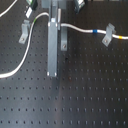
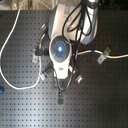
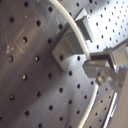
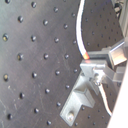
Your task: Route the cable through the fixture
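Both exterior views are mostly filled by a black perforated board [image 1: 90, 95] with a regular grid of small holes; a little of the room beyond its far edge can be seen at the top of the second. Several small grey fixture clips are bolted to the board, one [image 1: 24, 33] toward the first exterior view's left, one [image 1: 107, 36] toward the first exterior view's right, and one [image 1: 64, 45] just beside the long grey gripper bar [image 1: 53, 47] that hangs over the middle of the board. The gripper [image 3: 102, 67] is seen in both wrist views with its grey fingers [image 4: 95, 75] set narrowly around the cable [image 1: 30, 37], which appears to be pinched between them, though the contact itself is partly blurred. The white cable is seen in the first exterior view running from the near left edge up past the left clip, across behind the bar, and on to the right clip, where a blue band [image 1: 95, 32] and a yellow band [image 1: 120, 36] are carried. In the first wrist view, the cable is seen passing over a grey clip [image 3: 67, 47] just beside the fingers.
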Available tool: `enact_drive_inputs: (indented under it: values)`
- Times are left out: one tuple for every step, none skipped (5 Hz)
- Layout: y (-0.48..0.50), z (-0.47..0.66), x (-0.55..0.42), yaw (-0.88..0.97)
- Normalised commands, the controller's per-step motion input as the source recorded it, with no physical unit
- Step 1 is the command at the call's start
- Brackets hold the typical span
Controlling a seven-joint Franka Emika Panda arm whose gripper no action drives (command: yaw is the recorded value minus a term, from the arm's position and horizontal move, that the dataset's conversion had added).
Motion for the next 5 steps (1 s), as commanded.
enact_drive_inputs:
  values:
    - [0.3, 0.06, -0.035, 0.0]
    - [0.209, 0.48, -0.025, 0.0]
    - [0.229, 0.56, -0.089, 0.0]
    - [0.307, 0.32, -0.075, 0.0]
    - [0.028, 0.01, 0.001, 0.0]
